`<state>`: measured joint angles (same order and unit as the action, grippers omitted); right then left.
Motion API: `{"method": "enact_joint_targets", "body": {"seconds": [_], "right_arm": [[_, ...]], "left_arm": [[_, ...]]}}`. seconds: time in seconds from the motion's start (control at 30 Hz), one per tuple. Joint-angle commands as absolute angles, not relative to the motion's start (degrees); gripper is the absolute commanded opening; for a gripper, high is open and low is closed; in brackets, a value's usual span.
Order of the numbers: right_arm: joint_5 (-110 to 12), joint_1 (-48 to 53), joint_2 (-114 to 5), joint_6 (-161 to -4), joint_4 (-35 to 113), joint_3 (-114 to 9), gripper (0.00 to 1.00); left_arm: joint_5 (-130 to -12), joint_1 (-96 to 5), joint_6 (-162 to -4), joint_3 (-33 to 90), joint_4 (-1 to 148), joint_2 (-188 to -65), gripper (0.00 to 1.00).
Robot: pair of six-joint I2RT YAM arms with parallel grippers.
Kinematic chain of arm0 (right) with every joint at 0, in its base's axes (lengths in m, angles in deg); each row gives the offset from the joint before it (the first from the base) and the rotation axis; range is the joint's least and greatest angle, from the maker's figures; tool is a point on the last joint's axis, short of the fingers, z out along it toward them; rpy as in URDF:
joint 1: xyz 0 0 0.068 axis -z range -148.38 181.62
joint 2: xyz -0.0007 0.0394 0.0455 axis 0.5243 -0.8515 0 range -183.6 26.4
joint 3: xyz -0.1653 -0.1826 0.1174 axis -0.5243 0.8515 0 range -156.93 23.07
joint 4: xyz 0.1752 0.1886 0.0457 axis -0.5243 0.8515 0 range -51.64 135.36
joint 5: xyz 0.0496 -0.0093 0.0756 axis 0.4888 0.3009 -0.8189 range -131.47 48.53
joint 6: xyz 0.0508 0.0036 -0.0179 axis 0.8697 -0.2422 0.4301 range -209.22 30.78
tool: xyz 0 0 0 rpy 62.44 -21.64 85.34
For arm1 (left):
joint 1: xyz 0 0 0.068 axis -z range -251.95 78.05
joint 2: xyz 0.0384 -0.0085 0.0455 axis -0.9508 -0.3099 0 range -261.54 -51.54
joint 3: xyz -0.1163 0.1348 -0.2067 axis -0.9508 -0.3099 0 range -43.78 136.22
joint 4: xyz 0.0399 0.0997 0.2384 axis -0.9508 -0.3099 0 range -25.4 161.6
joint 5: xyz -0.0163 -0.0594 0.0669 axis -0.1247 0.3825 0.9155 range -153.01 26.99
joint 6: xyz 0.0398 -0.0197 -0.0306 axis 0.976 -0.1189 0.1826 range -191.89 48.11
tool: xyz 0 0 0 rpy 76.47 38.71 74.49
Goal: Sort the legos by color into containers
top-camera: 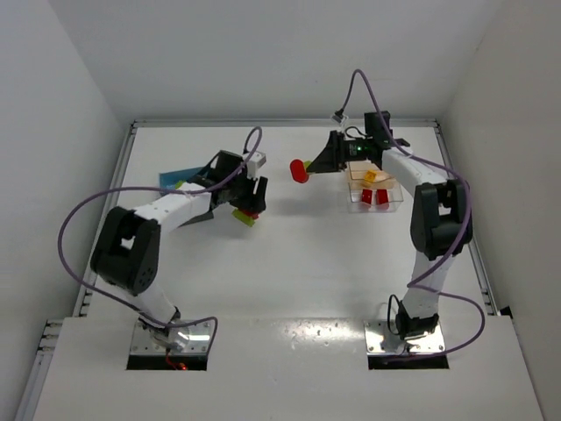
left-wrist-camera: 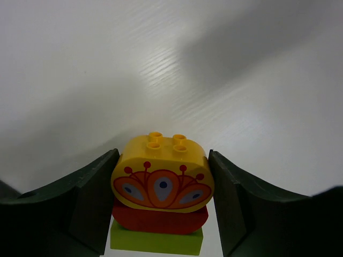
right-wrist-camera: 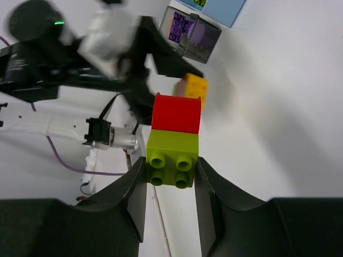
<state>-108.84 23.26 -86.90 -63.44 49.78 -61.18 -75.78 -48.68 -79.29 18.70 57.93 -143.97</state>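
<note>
1. Top camera looked down from above the white table (top-camera: pixel 298 254)'s near edge.
2. Left wrist camera sat close on a yellow-topped plastic block stack (left-wrist-camera: pixel 161 176).
3. Right wrist camera faced left, past a red-on-lime block pair (right-wrist-camera: pixel 172 144), separate from that stack.

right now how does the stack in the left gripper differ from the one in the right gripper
The left stack, in the left gripper, has three blocks: yellow, red and lime green. The right stack, in the right gripper, has two: red and lime green. The left stack's yellow block is rounded and carries a printed pattern; the right stack's blocks are plain. Both join red to lime green, and both sit clamped between gripper fingers.
</note>
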Motion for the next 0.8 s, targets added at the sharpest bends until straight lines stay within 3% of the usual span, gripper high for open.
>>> {"method": "enact_joint_targets", "body": {"seconds": [0.0,0.27,0.6,0.67,0.7,0.77], "right_arm": [[-107.8,23.6,-79.1,-70.9,54.3,-60.1,0.02],[-105.6,24.1,-74.9,-77.6,60.3,-57.5,0.02],[-103.9,24.1,-74.3,-78.8,60.9,-57.0,0.02],[-103.9,23.6,-74.8,-78.8,60.9,-57.0,0.02],[-103.9,23.6,-74.9,-78.8,60.9,-57.5,0.02],[-103.3,23.6,-74.9,-79.3,60.9,-57.5,0.02]], "left_arm": [[-69.6,-48.7,-83.2,22.2,58.6,-149.3,0.23],[-65.0,-48.1,-86.3,35.0,58.6,-163.3,0.23],[-62.5,-44.8,-99.7,42.0,58.1,-170.9,0.27],[-62.5,-44.8,-100.3,42.9,58.1,-171.8,0.45],[-63.4,-44.2,-100.8,43.9,58.1,-172.4,0.65],[-63.4,-44.2,-100.8,44.7,58.1,-172.4,0.83]]}}
